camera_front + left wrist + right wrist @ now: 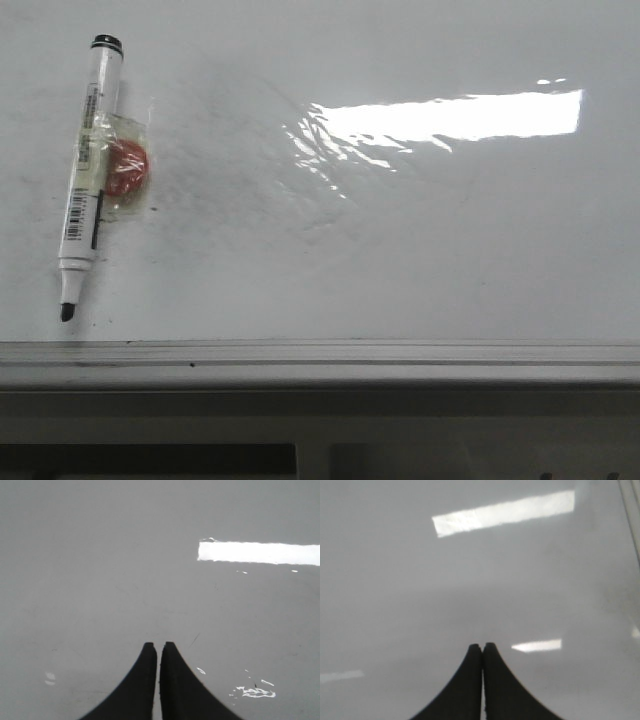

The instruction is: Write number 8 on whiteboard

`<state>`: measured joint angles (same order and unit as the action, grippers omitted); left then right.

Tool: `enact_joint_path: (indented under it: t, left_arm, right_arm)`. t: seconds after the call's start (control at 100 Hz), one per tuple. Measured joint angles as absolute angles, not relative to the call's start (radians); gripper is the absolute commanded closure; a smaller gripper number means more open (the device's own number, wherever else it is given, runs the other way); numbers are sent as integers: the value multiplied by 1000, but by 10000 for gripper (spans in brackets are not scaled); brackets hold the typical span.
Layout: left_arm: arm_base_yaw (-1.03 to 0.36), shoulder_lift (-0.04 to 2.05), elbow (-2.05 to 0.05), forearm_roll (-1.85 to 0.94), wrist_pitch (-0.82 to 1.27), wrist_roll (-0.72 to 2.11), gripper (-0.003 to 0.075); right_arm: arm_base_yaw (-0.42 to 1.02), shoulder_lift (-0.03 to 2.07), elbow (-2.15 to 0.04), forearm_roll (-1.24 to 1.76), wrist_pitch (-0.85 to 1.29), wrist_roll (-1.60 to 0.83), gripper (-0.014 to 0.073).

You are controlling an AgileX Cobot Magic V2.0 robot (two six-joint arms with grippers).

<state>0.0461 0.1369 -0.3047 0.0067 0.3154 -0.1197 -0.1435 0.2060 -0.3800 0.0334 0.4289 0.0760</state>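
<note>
Currently, marker (88,170) lying far left on whiteboard (400,260), left claw (158,652) and right claw (483,652) both closed, empty, above board.

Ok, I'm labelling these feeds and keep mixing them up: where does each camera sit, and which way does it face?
Front view: looks forward and down over the whiteboard, where an uncapped marker lies at the left; no arm shows.
Left wrist view: on the left arm, facing bare board; the left gripper shows, jaws shut.
Right wrist view: on the right arm, facing bare board; the right gripper shows, jaws shut.
All three share the board and its glare; no 8 is written.
</note>
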Motion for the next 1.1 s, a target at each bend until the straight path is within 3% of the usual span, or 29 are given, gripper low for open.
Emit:
enact_joint_path:
  t: [0.07,0.23,0.3,0.49,0.859,1.099]
  left_arm:
    - [46,170,-307,7,317,-120,687]
    - [46,245,-307,0,285,-118,409]
    - [46,289,-307,-18,226,-118,353]
    - [-31,407,-307,-20,114,-77,352]
    - [-553,666,-307,-46,-58,-68,352]
    - [-737,809,-307,-119,-108,-68,352]
  right_arm:
    - [-140,231,-390,44,455,76,657]
    - [-132,237,-392,54,472,76,657]
    - [-132,237,-392,55,477,76,657]
    - [-132,237,-378,55,528,78,657]
    - [-132,237,-335,56,559,78,657]
    - [-132,237,-335,57,559,78,657]
